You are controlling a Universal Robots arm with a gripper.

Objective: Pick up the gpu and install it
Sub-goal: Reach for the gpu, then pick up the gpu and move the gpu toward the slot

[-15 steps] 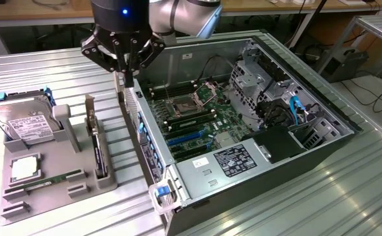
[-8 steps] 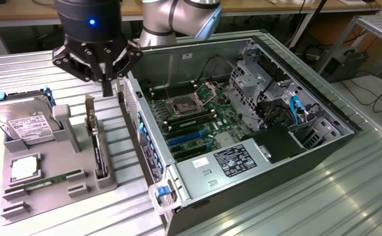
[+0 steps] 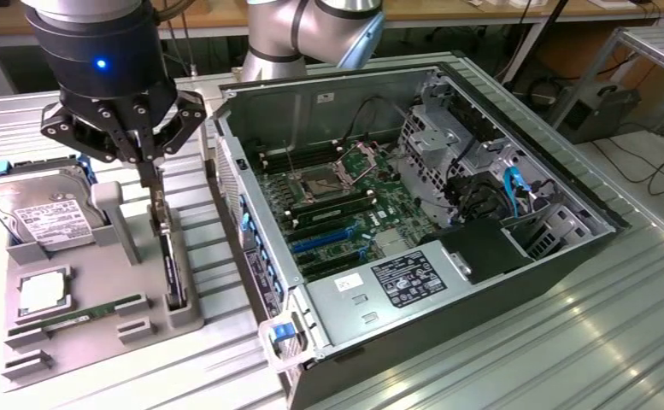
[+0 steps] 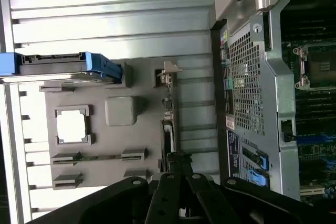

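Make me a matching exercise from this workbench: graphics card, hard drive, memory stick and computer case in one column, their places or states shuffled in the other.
1. graphics card
2. hard drive
3. memory stick
4. computer case

A. lies open, motherboard showing
B. green, on edge in the grey holder
C. stands on edge, gripper shut on it
D. silver, white label

Pairs: 1-C, 2-D, 3-B, 4-A.

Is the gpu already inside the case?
No, the gpu stands on edge in the tray beside the case, with the gripper shut on its top end.
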